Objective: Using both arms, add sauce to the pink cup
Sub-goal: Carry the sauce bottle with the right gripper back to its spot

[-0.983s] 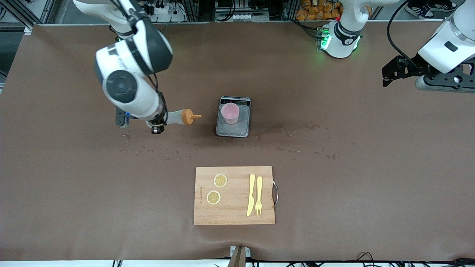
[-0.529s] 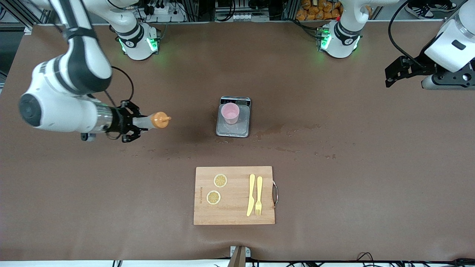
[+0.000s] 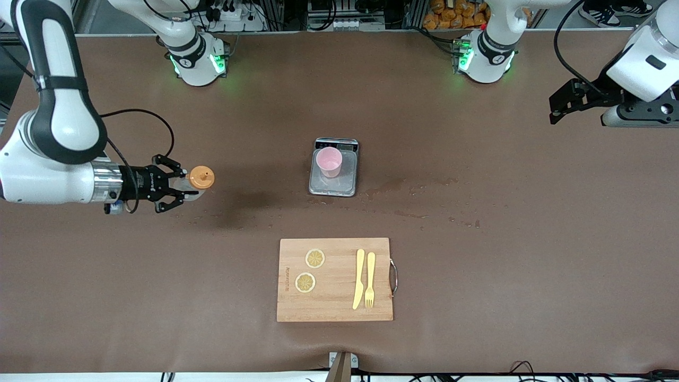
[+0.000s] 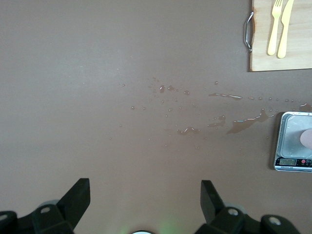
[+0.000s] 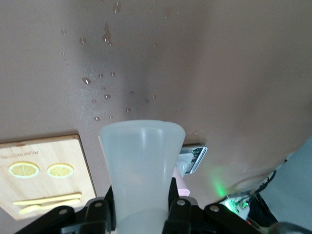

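Note:
The sauce bottle (image 3: 200, 178) shows its orange cap toward the front camera, and my right gripper (image 3: 177, 184) is shut on its translucent body (image 5: 141, 161) over bare mat toward the right arm's end of the table. In the right wrist view the right gripper (image 5: 141, 197) clamps the body from both sides. The pink cup (image 3: 329, 161) stands upright on the grey scale (image 3: 334, 184) at mid-table, well apart from the bottle. My left gripper (image 3: 558, 109) hangs open and holds nothing over the left arm's end of the table; in its wrist view mostly mat shows, with part of the cutting board and the scale at the side.
A wooden cutting board (image 3: 334, 279) with two lemon slices (image 3: 315, 258), a yellow knife (image 3: 359, 278) and a fork (image 3: 370, 279) lies nearer to the front camera than the scale. Wet streaks and droplets (image 3: 414, 188) spot the brown mat beside the scale.
My right arm swung away from the scale toward its own end of the table, carrying the bottle, whose nozzle turned from pointing at the cup to facing up. The left arm barely moved.

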Controlling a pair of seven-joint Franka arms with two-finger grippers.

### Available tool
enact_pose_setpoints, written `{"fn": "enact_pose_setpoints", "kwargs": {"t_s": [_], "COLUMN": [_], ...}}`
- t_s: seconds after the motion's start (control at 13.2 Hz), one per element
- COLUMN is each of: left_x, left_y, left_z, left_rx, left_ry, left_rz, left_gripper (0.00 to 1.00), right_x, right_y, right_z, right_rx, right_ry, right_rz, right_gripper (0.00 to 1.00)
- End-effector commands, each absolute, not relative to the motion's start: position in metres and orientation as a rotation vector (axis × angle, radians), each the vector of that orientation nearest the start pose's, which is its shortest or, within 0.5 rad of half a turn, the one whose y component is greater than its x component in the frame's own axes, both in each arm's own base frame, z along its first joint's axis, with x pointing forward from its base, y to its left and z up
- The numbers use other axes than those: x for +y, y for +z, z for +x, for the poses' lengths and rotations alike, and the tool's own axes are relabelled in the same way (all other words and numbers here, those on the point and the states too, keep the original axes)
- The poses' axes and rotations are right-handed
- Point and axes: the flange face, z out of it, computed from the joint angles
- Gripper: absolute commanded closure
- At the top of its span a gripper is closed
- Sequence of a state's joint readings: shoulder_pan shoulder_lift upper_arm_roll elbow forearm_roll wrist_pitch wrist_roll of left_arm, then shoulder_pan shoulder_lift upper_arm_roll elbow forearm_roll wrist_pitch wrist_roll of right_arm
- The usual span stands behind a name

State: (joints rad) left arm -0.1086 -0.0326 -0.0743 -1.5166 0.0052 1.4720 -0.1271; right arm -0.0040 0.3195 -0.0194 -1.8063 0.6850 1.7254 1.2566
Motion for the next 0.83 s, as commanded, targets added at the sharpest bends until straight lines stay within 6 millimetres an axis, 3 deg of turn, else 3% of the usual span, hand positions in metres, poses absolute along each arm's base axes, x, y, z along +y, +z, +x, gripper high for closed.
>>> {"fn": "enact_pose_setpoints", "kwargs": {"t_s": [0.0,0.45,0.76], "left_x": [-0.098,-0.097,-0.098], "left_y": [0.666,0.666,0.666], "left_z": [0.522,0.522,0.522], "left_rx": [0.05,0.047,0.05], "left_ry": [-0.005,-0.005,-0.005], "left_rz": [-3.149,-3.149,-3.149], "left_gripper": [0.0,0.0,0.0], "right_x": [0.001,-0.105,-0.139], "right_y": [0.325,0.226,0.177], "right_z": [0.599,0.569,0.551], "right_rx": [1.724,1.487,1.411], "right_ry": [1.065,1.183,1.179], "right_rz": [-1.851,-1.713,-1.668], "right_gripper": [0.8,0.79,0.79]}}
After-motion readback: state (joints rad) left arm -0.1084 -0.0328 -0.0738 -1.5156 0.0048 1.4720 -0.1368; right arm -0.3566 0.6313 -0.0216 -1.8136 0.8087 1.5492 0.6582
